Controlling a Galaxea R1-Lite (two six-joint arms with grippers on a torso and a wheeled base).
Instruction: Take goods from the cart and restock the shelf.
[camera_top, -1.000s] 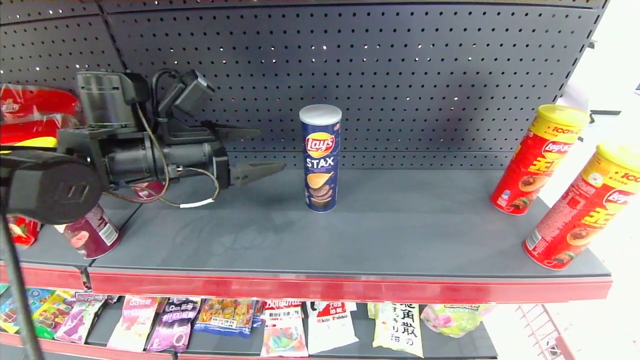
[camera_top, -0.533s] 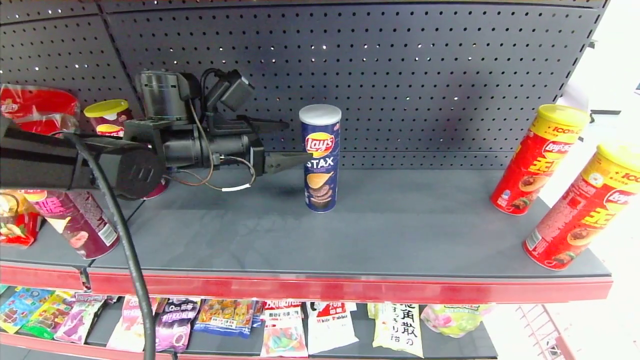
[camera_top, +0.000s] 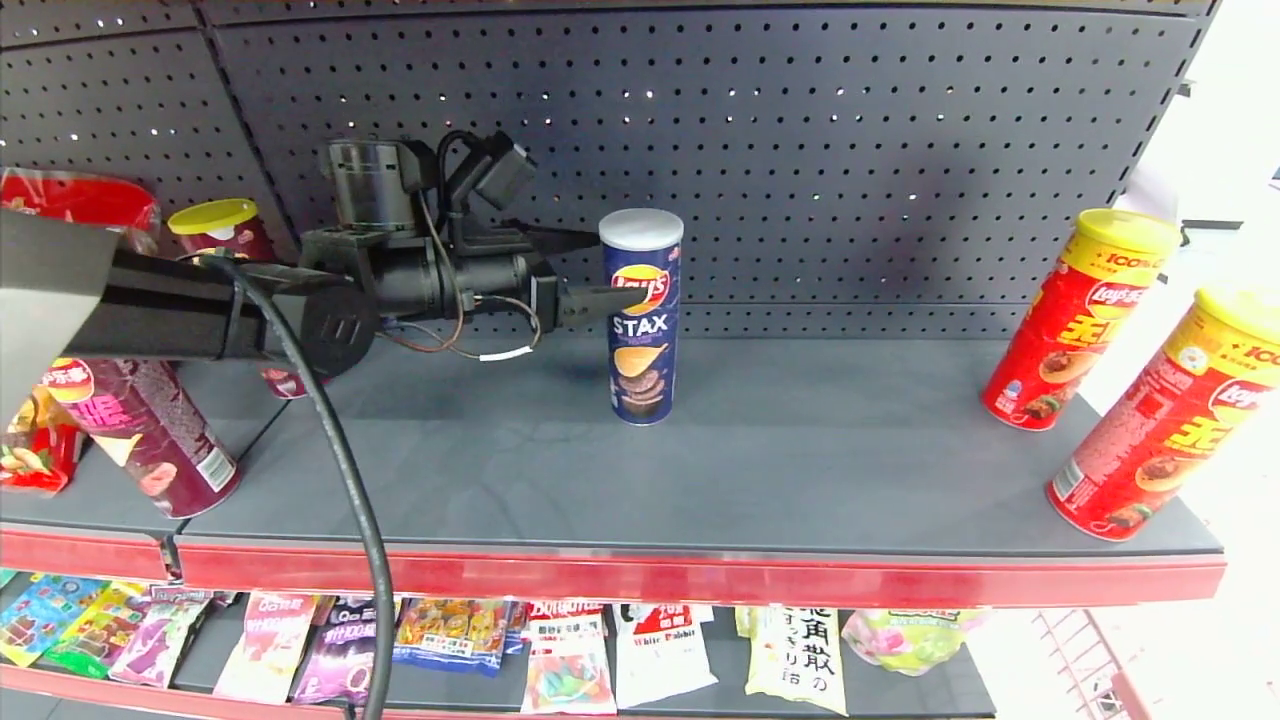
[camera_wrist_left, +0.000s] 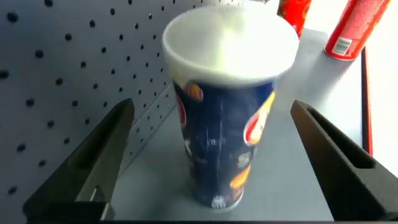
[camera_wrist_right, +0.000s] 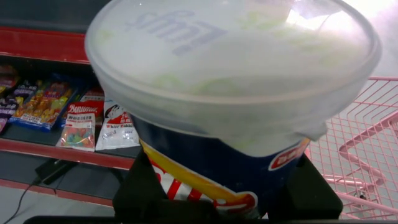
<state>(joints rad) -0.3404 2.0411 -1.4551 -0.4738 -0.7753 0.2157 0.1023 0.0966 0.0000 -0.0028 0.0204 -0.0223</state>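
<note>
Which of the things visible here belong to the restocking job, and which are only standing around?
Job: blue can, between the fingers of the open left gripper; lidded can held in the right gripper; shelf; pink cart.
Standing around: two red cans; maroon can; snack bags on the lower shelf.

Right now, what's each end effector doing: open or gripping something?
Left end effector: open, straddling the upright blue can, not gripping it.
Right end effector: shut on a clear-lidded can.
</note>
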